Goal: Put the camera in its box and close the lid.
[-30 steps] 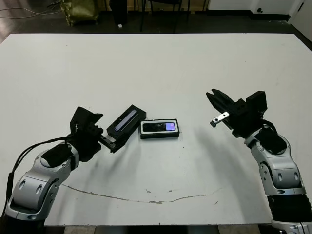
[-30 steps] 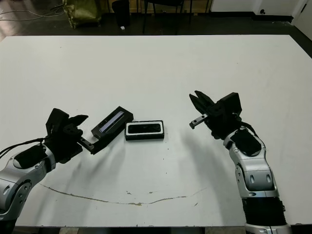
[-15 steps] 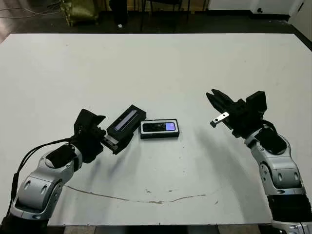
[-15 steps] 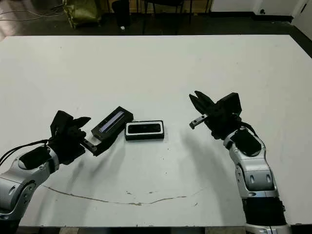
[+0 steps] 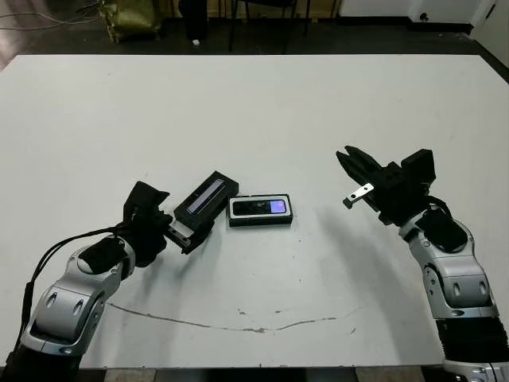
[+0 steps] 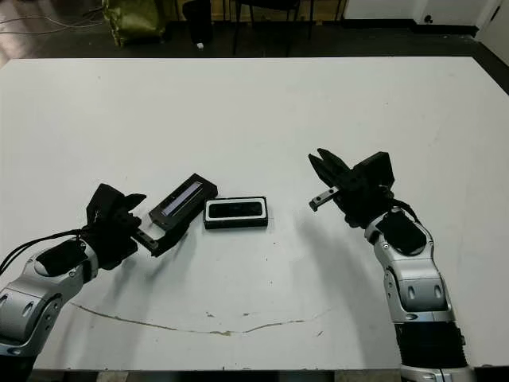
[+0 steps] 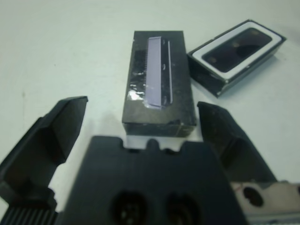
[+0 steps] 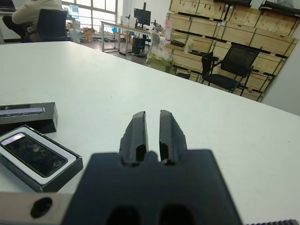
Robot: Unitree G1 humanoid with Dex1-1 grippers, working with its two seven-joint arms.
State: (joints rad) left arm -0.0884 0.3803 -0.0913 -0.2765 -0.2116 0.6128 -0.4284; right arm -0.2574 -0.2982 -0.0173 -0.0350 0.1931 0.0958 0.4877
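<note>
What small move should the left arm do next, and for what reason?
Probably ease the left gripper forward a little so its jaws come around the end of the lid, then close. The jaws stand open, one on each side of the lid's near end, not yet touching it. The camera already lies in the box beside it, so only the lid remains.
</note>
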